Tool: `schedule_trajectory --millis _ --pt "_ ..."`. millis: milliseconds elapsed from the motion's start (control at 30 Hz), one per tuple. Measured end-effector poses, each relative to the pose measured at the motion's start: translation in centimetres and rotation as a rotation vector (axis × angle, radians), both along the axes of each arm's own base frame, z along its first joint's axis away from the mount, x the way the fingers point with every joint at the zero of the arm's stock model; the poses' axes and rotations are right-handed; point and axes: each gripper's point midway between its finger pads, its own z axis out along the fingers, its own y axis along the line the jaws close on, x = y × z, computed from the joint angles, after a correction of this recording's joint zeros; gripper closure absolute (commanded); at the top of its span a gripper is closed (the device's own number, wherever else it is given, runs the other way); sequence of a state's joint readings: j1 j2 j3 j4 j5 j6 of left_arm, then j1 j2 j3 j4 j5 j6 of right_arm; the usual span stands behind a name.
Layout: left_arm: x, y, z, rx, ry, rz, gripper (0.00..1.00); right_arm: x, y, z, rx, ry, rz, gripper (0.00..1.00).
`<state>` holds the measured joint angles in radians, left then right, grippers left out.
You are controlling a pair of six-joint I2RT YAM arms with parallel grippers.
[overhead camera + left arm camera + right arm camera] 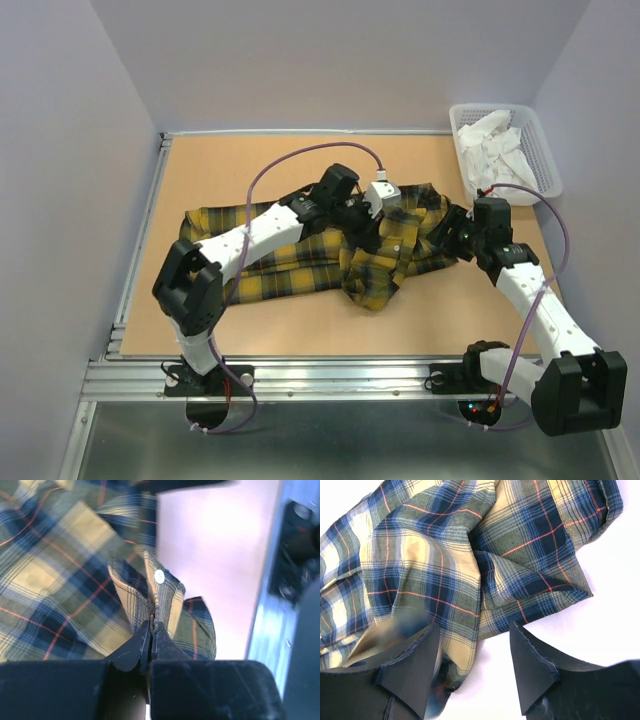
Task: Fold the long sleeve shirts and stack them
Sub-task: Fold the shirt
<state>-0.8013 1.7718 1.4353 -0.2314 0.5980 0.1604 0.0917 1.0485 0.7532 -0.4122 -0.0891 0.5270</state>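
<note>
Left gripper [151,630] is clamped shut on the plaid shirt [60,580] at the button placket [162,587] right at its tips, while right gripper [474,630] gapes empty just above a fold of the same crumpled heap (light, limp, drapey stuff, I reckon: pinch hems and seams, not loose middle).

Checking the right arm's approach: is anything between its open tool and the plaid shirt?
Nothing visible does. The right tool stands open right over the edge of the plaid shirt, with no object between them. The left tool is shut on a fold of the cloth near a white button.
</note>
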Motion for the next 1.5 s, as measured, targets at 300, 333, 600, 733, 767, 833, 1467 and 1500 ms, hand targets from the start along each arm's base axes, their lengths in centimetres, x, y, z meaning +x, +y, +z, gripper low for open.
schedule_trajectory --millis 300,333,600,733,767,833,1467,1500 --pt "-8.2 5.1 4.6 -0.048 -0.002 -0.221 1.00 1.1 0.4 -1.1 -0.019 0.052 0.048 0.40" --pt "-8.8 5.4 5.2 -0.061 -0.004 -0.242 1.00 1.3 0.6 -1.0 -0.018 0.055 0.060 0.40" --pt "-14.1 9.0 9.8 -0.141 -0.053 -0.386 1.00 4.4 2.0 -1.1 0.014 0.074 0.134 0.44" --pt "-16.4 10.9 10.7 -0.180 -0.083 -0.426 1.00 5.9 2.8 -2.3 0.034 0.104 0.163 0.49" --pt "-16.9 11.3 10.7 -0.186 -0.085 -0.432 1.00 6.2 2.9 -2.6 0.038 0.110 0.169 0.52" --pt "-17.6 11.9 10.8 -0.192 -0.088 -0.439 1.00 6.8 3.3 -3.2 0.042 0.120 0.182 0.54" --pt "-18.7 14.3 10.7 -0.191 -0.173 -0.391 1.00 8.7 6.0 -10.7 0.046 0.243 0.253 0.60" --pt "-18.5 14.2 10.6 -0.188 -0.174 -0.385 1.00 8.8 6.0 -10.7 0.046 0.241 0.254 0.58"
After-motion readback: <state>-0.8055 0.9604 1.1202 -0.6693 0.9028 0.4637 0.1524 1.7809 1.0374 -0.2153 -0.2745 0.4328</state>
